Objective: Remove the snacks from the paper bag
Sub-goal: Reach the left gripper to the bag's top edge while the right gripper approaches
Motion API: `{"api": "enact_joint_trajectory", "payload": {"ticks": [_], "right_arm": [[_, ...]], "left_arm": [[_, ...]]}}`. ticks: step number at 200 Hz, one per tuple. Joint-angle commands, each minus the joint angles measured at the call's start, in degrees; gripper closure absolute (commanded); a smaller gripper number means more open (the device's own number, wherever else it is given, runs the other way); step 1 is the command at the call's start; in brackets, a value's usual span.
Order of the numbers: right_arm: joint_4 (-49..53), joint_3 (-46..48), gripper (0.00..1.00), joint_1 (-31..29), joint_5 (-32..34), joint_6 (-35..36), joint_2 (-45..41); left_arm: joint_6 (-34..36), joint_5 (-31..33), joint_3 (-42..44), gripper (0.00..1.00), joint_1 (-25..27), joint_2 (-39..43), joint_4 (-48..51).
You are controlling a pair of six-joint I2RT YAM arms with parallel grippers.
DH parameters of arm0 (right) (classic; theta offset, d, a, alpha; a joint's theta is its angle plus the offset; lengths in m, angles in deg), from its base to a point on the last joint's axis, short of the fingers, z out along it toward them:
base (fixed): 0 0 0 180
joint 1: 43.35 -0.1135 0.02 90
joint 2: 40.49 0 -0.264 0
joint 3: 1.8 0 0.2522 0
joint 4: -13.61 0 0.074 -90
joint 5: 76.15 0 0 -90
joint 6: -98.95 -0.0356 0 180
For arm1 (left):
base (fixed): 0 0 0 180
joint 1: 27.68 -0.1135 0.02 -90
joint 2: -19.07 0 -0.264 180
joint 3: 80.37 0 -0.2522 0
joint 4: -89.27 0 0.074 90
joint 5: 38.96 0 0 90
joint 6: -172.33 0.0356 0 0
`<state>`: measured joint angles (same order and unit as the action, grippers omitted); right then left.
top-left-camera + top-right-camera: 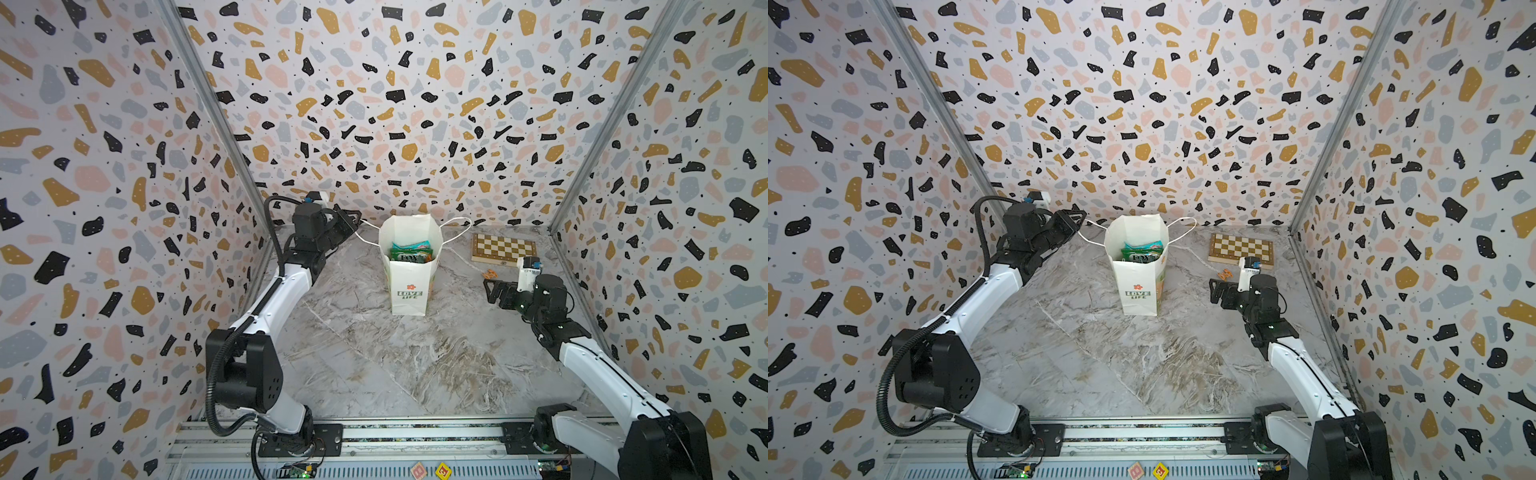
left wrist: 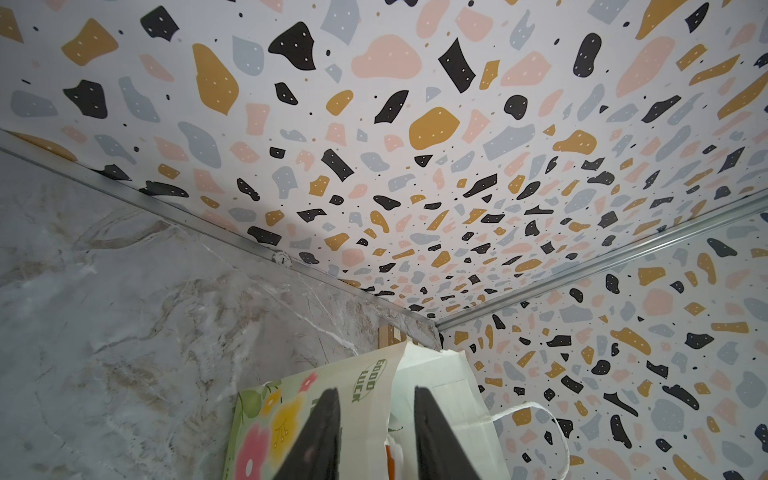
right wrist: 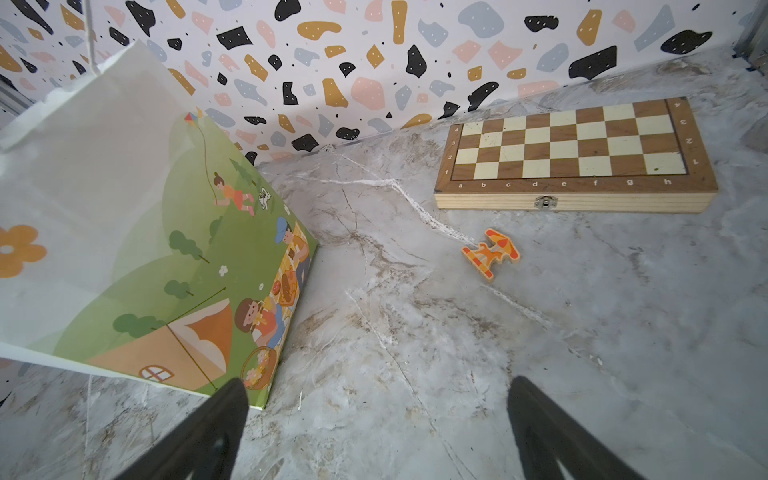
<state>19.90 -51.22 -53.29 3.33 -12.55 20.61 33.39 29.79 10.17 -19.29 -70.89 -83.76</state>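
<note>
While the snacks (image 1: 410,251) sat inside the bag (image 1: 409,291), it stood upright, top open, mid-table (image 1: 374,365). Your left gripper (image 1: 355,218) was at its left handle (image 1: 365,242), jaws narrowly apart; whether they pinched the cord, I couldn't tell. Your right gripper (image 1: 489,291) hung wide open and empty, right of the bag, near a trinket (image 1: 490,273) and a chessboard (image 1: 503,248).

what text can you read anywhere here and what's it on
"LOVE LIFE": front of the paper bag.
"GOOD LUCK": that bag's flowered side, left wrist view.
"FOX'S": green snack packet inside it, partly hidden.
"a b c d e f g h", "1 2 3 4": wooden chessboard border.
"B": toy block on the front rail; yellow block beside it unreadable.
</note>
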Motion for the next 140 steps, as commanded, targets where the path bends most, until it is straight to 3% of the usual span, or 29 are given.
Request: {"api": "enact_joint_trajectory", "payload": {"ticks": [1,24,78,108,140], "right_arm": [[-0.15,-0.39,0.01,-0.26,-0.72,0.32,0.30],[-1.00,-0.38,0.01,-0.26,-2.63,-0.10,2.06],[-6.32,-3.56,0.01,-2.28,-10.74,-0.81,11.20],[-11.70,-6.27,0.01,-6.16,-11.88,-1.75,18.16],[-14.32,-11.55,0.01,-9.32,-12.42,-1.74,26.47]], "left_arm": [[-0.27,-2.33,-0.59,0.82,0.31,-0.11,-3.59],[-0.12,-3.34,-1.33,1.00,0.32,-0.70,-3.47],[6.11,-4.81,-8.49,1.00,0.32,-2.71,3.36],[12.20,-6.04,-16.09,1.00,0.32,-5.44,10.12],[14.74,-10.27,-20.43,1.00,0.23,-8.12,11.12]]}}
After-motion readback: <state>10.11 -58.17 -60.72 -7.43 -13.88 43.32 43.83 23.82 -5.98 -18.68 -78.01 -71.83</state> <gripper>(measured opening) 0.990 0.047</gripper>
